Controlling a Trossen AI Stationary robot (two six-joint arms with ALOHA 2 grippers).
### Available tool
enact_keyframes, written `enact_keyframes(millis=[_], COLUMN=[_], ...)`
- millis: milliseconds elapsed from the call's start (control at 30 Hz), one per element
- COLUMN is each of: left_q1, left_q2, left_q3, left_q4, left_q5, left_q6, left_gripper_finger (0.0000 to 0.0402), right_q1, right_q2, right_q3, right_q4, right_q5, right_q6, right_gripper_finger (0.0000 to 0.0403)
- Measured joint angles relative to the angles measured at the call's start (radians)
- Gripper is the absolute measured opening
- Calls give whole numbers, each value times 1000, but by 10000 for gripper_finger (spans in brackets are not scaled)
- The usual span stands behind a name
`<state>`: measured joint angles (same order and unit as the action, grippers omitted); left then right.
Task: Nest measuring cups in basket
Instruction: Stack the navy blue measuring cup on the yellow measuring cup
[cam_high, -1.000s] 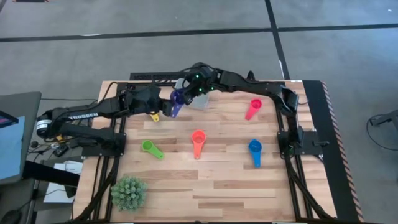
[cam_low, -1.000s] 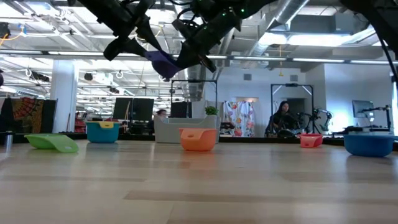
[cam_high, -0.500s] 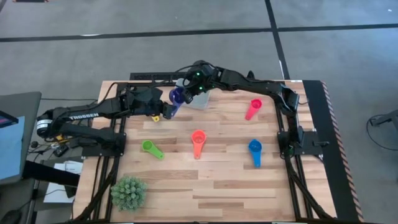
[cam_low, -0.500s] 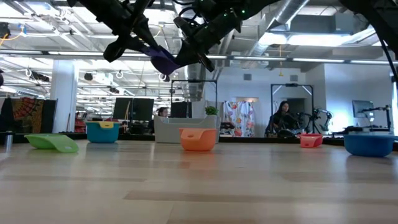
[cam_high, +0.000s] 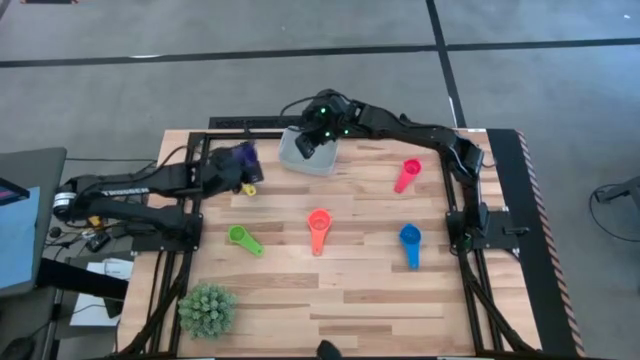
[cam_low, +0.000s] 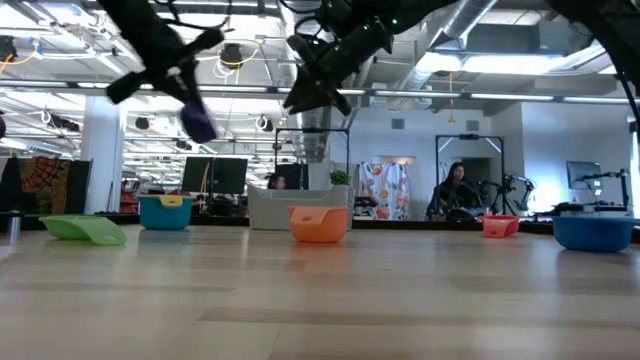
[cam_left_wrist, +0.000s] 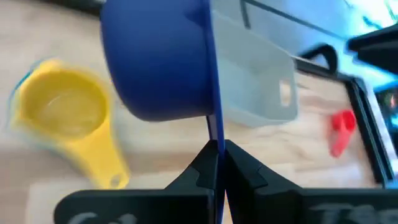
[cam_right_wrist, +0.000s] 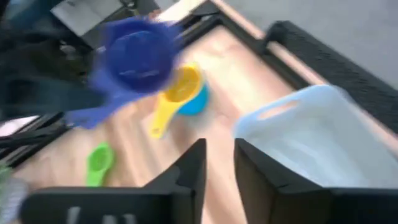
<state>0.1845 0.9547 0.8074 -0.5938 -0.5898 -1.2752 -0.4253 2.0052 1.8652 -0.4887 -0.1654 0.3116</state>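
Note:
The purple measuring cup (cam_high: 243, 156) hangs in the air over the table's far left, and my left gripper (cam_high: 232, 166) is shut on it. Its bowl (cam_left_wrist: 155, 62) takes up the upper middle of the left wrist view. Below it the yellow cup (cam_left_wrist: 62, 112) sits nested in the teal cup (cam_right_wrist: 198, 103) on the table. My right gripper (cam_high: 312, 140) is open and holds nothing, hovering over the grey-white basket (cam_high: 318, 164) at the far middle. The pink (cam_high: 407, 175), coral-red (cam_high: 318, 229), green (cam_high: 243, 238) and blue (cam_high: 410, 243) cups lie apart on the wood. My left gripper pinches the purple cup's flat handle (cam_left_wrist: 215, 127) between its two fingers, on the handle's two broad faces. The fingers come from the table's left and lie along the handle. The cup is lifted clear of the table, its bowl (cam_low: 197, 122) hanging below and ahead of the fingers.
A spiky green ball-shaped plant (cam_high: 207, 308) stands at the near left corner. The black frame rail (cam_high: 250, 124) runs along the table's far edge behind the basket. Bare wood lies between the scattered cups in the middle and near part.
My left gripper has shut on the purple cup's handle while my right gripper still held the cup. The right gripper has then opened and let go, drawing back over the basket. The left gripper has carried the cup toward the table's left edge.

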Motion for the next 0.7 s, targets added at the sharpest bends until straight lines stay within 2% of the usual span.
enact_keyframes(millis=[67,167,333,567,700], left_q1=[-23,-34,-32,-7,7], left_q2=[-34,-83,-170,-258,-271], left_q3=[-56,-144,-336,-571,-625], left_q4=[-40,16,219,562,616], left_q5=[-62,-143,-198,-210,-211], left_q6=[-100,-217,-327,-362,-368], left_gripper_finger=[1,0,0,0,0], right_q1=[-17,-31,-27,-24,-25], right_q2=[0,0,0,0,0], right_q3=[0,0,0,0,0], right_q4=[-21,-39,-45,-42,-41], right_q5=[2,-19,-23,-21,-20], right_q6=[-18,-32,-59,-78,-86], right_gripper_finger=[138,170,203,204,193])
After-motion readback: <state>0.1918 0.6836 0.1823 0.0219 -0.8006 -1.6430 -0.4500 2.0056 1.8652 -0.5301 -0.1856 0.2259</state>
